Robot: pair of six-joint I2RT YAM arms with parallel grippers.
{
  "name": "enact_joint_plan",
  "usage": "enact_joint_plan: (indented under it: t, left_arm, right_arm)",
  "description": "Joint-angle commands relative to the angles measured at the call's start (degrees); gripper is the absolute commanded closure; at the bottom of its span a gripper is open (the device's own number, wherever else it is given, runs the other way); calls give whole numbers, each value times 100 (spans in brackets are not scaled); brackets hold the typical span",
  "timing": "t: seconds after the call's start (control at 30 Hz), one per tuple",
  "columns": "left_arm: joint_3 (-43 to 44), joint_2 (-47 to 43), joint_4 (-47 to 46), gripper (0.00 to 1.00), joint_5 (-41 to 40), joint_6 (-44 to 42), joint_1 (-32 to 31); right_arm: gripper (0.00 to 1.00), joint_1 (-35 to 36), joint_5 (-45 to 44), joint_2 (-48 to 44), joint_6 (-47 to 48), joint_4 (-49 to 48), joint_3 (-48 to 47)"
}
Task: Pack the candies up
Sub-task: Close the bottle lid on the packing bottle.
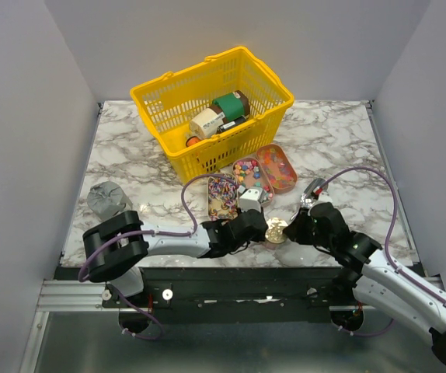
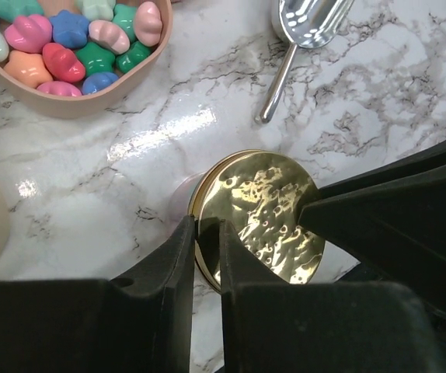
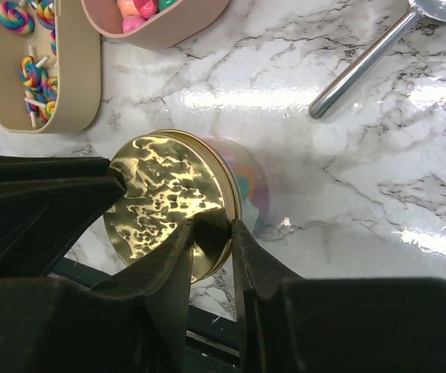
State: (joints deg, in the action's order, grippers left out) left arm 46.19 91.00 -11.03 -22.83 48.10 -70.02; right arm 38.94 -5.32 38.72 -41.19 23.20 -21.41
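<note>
Marble table [image 1: 130,155], gold lid [image 2: 258,206] hiding jar [image 3: 250,180], candies [image 2: 75,43] cropped

white grey-veined marble tabletop [image 1: 339,140] between plain pale grey walls [image 1: 21,116], bright glare patches on its gloss

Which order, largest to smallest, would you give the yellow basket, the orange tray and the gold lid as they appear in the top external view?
1. yellow basket
2. orange tray
3. gold lid, partly covered yet clearly smallest
</note>
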Motion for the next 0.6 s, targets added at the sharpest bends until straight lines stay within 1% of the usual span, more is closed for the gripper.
enact_joint_plan:
  t: [0.0, 0.33, 0.43, 0.5, 0.53, 0.57]
  left_arm:
    - [-225, 488, 109, 83, 24, 60, -152]
    - [74, 665, 101, 82, -98, -186, -109]
    - [153, 577, 74, 80, -151, -309, -91]
    - [179, 445, 74, 77, -221, -458, -82]
    - [179, 393, 74, 69, -265, -511, -82]
    - [188, 262, 83, 63, -353, -607, -82]
  right_arm:
    - [68, 9, -30, 118, -135, 141, 93]
    - [76, 17, 84, 716, -240, -299, 251]
    - [77, 17, -12, 558, -109, -238, 129]
    - [73, 17, -83, 313, -30, -150, 14]
    - [70, 17, -135, 233, 84, -54, -108]
    - [64, 17, -162, 111, 128, -9, -170]
